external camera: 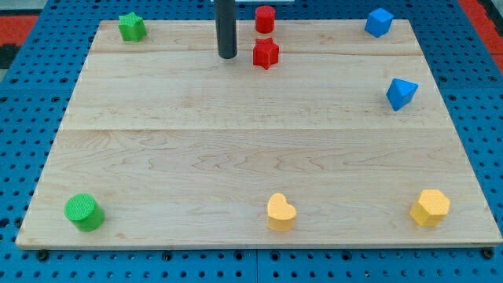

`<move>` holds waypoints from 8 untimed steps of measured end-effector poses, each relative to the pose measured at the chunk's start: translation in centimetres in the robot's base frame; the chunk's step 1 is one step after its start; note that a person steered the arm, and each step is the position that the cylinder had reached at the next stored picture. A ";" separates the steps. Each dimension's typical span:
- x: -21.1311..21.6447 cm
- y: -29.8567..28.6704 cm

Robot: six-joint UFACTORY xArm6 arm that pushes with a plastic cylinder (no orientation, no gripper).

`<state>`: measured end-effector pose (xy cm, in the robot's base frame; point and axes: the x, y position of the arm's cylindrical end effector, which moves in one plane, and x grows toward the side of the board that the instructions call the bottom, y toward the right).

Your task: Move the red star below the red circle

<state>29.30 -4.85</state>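
Observation:
The red star [266, 53] lies near the view's top centre of the wooden board [251, 149]. The red circle [265, 18] stands just above it, at the board's top edge, with a small gap between them. My tip [227, 56] rests on the board just left of the red star, a short gap away, not touching it. The dark rod rises straight up out of the view's top.
A green star [132, 27] is at top left and a green cylinder [83, 212] at bottom left. A blue cube [378, 22] is at top right, a blue triangular block [401, 93] below it. A yellow heart [280, 211] and yellow hexagon [430, 207] sit along the bottom.

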 end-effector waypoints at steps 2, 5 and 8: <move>3.8 3.6; -4.7 4.9; 0.6 8.5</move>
<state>29.90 3.64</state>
